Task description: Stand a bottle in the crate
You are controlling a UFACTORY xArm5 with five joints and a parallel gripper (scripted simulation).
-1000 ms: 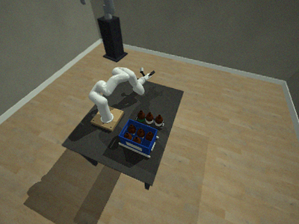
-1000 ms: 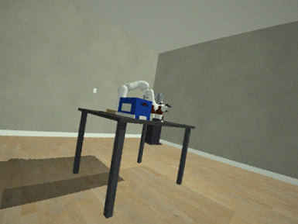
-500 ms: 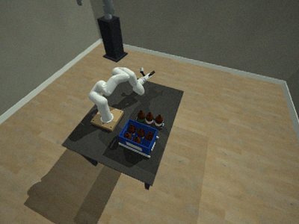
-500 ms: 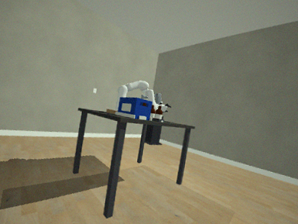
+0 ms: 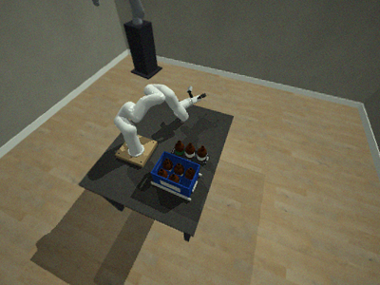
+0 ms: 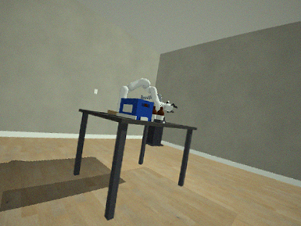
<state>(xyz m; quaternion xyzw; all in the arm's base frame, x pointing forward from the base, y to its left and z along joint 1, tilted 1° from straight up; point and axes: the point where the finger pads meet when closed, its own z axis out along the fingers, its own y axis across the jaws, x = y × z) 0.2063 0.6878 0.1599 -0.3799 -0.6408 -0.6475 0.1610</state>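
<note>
A blue crate point(image 5: 175, 174) stands near the table's front right and holds several brown bottles. Just behind it three brown bottles point(image 5: 190, 150) stand upright in a row on a tray point(image 5: 195, 157). My gripper point(image 5: 196, 94) is open and empty, raised well above the table's far end, behind and apart from the tray. In the side view the crate point(image 6: 136, 109) hides most of the tray; two of the bottles point(image 6: 157, 113) show to its right, with the gripper point(image 6: 173, 106) beyond them.
My white arm rises from a wooden base plate point(image 5: 136, 151) at the table's left side. A dark pedestal with another arm point(image 5: 141, 47) stands on the floor by the far wall.
</note>
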